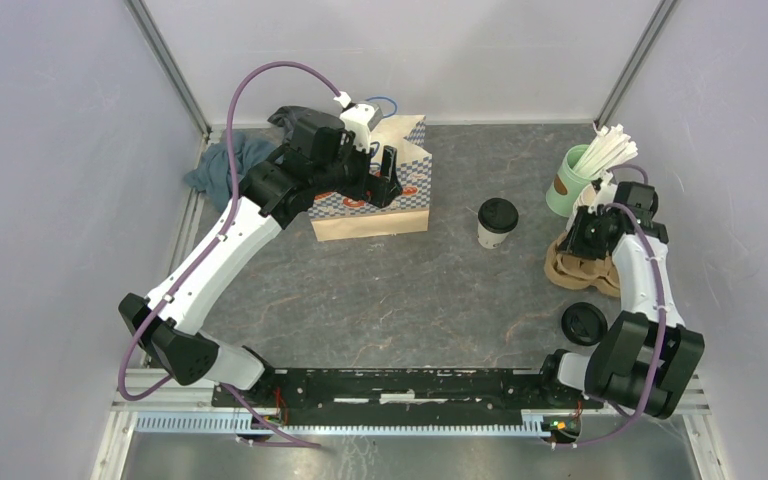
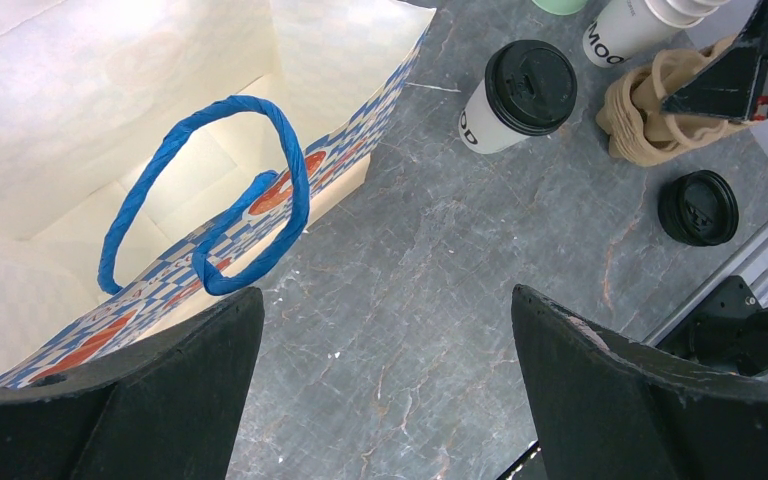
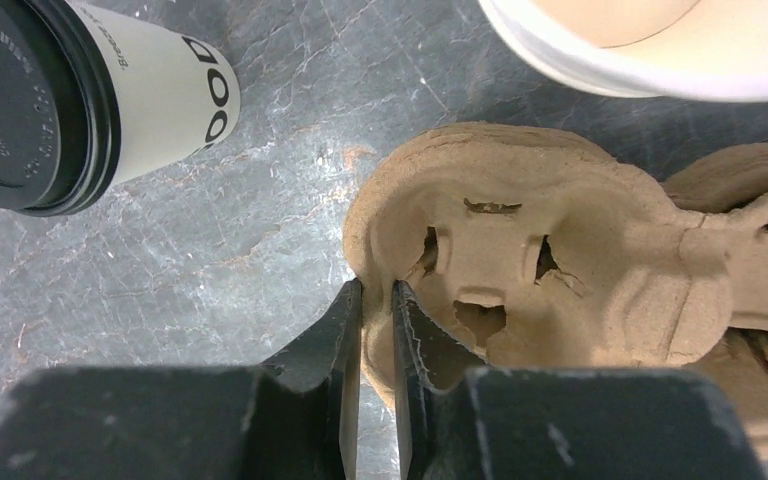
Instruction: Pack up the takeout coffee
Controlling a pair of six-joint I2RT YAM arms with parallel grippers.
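The right gripper (image 3: 376,290) has its jaws drawn nearly together on the near-left rim of the brown pulp cup carrier (image 3: 520,250). One finger (image 3: 345,340) sits outside the wall and the other inside the cup well, and only the thin pulp edge shows between them. The carrier is tilted up off another carrier by the right edge of the table (image 1: 410,300).

The left gripper (image 2: 385,300) has its jaws spread wide apart, holding and touching nothing. It hangs over the open mouth of the blue-and-white checked paper bag (image 1: 370,222), whose blue twisted handle (image 2: 300,185) loops just below it. The bag stands toward the far left of the table.

The takeout coffee (image 1: 497,222) stands upright with its black lid on, right of the table's middle. It sits between the bag and the carrier, apart from both and free of either gripper.

A loose black lid (image 1: 584,324) lies near the right arm's base. A mint-green cup of white straws (image 1: 568,185) stands at the far right. A stack of lidless cream cups (image 2: 625,30) is just beside the carrier. A blue-grey cloth (image 1: 222,160) is bunched in the far left corner.
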